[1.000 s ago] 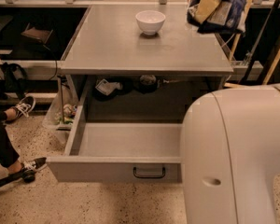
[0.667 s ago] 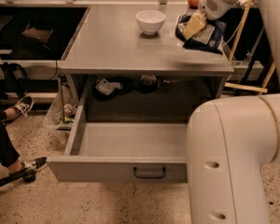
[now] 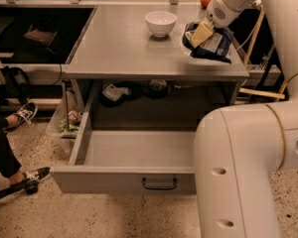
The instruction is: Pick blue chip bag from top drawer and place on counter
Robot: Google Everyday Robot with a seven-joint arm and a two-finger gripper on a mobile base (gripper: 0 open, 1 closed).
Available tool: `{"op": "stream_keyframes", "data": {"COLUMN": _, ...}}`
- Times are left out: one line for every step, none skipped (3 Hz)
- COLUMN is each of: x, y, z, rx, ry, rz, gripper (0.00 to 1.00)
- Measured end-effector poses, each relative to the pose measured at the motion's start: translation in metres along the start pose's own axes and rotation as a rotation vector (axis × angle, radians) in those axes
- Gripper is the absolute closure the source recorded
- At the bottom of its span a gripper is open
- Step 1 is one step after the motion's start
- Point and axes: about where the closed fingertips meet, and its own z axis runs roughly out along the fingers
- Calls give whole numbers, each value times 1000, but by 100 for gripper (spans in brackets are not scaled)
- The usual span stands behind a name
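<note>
- There is one camera only. It looks from above and steeply down, over the robot's own arm, which bulks large at the near right.
- It faces the counter head-on, near enough that the open top drawer spans the lower frame.
- Far right, the gripper sits low over the counter, clamped on the blue chip bag.

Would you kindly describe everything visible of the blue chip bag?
The blue chip bag is dark navy and glossy, crumpled, with a white label panel facing up. It is toward the right front of the counter, right of the white bowl, held a little above the surface. The gripper meets its upper left edge.
</note>
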Motion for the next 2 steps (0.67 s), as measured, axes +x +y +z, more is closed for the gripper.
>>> {"op": "stream_keyframes", "data": {"x": 15, "y": -7, "z": 45, "rx": -48, "ry": -28, "rz": 56, "gripper": 100}}
{"op": "stream_keyframes", "data": {"x": 20, "y": -9, "z": 62, "rx": -69, "ry": -40, "rz": 81, "gripper": 100}}
